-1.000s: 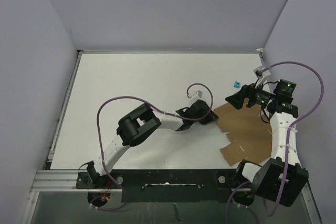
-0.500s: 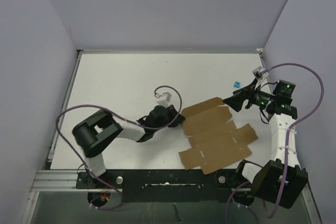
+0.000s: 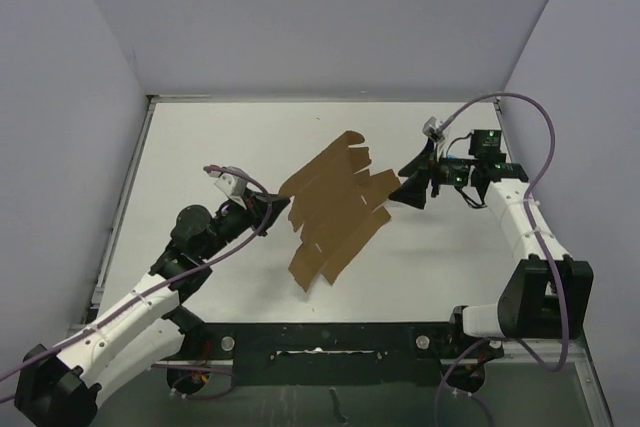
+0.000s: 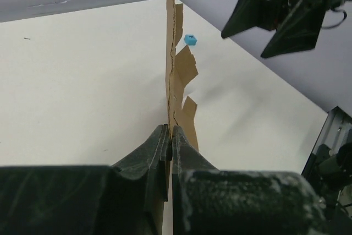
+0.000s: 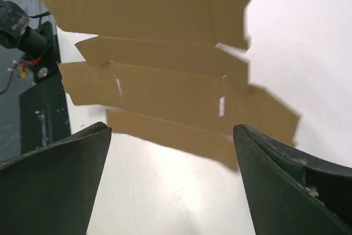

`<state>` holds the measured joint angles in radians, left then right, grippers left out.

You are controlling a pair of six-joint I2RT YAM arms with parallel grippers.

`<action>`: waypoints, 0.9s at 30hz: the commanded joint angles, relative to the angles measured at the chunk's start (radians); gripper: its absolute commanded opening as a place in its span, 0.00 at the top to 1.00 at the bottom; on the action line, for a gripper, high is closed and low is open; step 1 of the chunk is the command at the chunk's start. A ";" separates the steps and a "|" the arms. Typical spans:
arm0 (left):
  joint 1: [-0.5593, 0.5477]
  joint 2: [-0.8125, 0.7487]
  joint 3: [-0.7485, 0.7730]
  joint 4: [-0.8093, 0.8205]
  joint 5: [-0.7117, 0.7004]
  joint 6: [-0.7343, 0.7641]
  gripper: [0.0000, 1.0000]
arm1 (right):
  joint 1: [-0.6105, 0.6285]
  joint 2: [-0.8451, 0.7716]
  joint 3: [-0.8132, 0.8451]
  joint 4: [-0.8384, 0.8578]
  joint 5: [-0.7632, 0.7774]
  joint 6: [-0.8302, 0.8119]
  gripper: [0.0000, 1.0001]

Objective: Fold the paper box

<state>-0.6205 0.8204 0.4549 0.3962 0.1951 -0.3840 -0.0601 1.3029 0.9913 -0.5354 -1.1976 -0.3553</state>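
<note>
The paper box (image 3: 335, 209) is a flat brown die-cut sheet with flaps and slits, lifted off the white table and tilted near its middle. My left gripper (image 3: 284, 211) is shut on the sheet's left edge. In the left wrist view the paper box (image 4: 176, 64) stands edge-on, rising from the closed left gripper (image 4: 170, 134). My right gripper (image 3: 408, 188) hangs open just right of the sheet, not touching it. The right wrist view faces the broad side of the paper box (image 5: 159, 81), beyond the wide-open right gripper (image 5: 171, 129).
A tiny blue cube (image 4: 190, 39) lies on the table beyond the sheet, toward the right wall. Grey walls close in the table (image 3: 230, 147) on three sides. A black rail (image 3: 330, 339) runs along the near edge between the arm bases.
My left arm has dragged the sheet from the right side to the table's middle and raised it off the surface. The right gripper followed leftward, staying open.
</note>
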 commanded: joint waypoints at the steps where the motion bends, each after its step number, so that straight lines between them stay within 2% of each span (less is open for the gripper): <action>1: 0.040 -0.028 0.009 -0.149 0.133 0.116 1.00 | 0.056 0.110 0.193 -0.061 0.022 -0.107 0.02; 4: 0.041 -0.009 -0.010 -0.097 0.201 0.124 1.00 | 0.087 0.123 0.149 -0.034 0.043 -0.129 0.02; 10: 0.043 0.045 -0.017 -0.047 0.288 0.134 1.00 | 0.084 0.012 -0.039 0.199 0.067 -0.107 0.02; 13: 0.044 0.050 -0.031 0.002 0.321 0.132 1.00 | 0.083 -0.020 -0.137 0.324 0.037 -0.153 0.02; 17: 0.045 0.079 -0.040 0.066 0.394 0.136 1.00 | 0.072 -0.051 -0.165 0.317 -0.009 -0.258 0.02; 21: 0.046 0.110 -0.034 0.120 0.463 0.133 1.00 | 0.028 -0.057 -0.121 0.248 -0.049 -0.264 0.02; 27: 0.049 0.122 -0.032 0.156 0.479 0.141 1.00 | -0.042 -0.071 -0.098 0.175 -0.132 -0.280 0.02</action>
<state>-0.5800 0.9371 0.4095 0.4389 0.6197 -0.2607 -0.0761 1.2739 0.8532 -0.3344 -1.2335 -0.5900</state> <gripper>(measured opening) 0.016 0.980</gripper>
